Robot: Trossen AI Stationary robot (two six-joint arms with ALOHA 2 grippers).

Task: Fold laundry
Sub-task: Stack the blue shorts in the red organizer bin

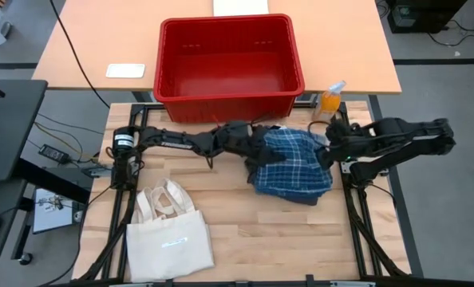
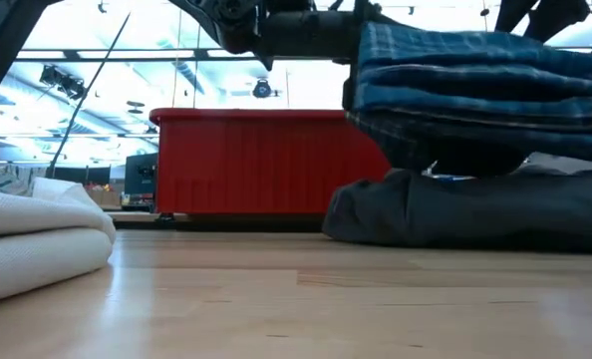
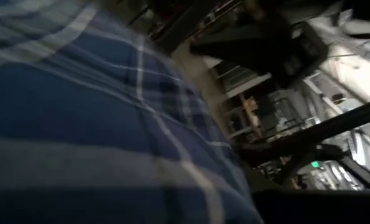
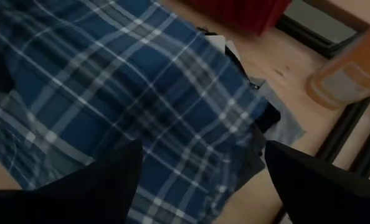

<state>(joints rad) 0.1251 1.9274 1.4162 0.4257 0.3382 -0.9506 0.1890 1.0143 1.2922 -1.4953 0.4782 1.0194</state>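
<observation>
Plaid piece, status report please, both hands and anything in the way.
Left hand shut on plaid piece, lifted off the dark garments. Right hand open at its right edge. Red bin right behind the pile.
</observation>
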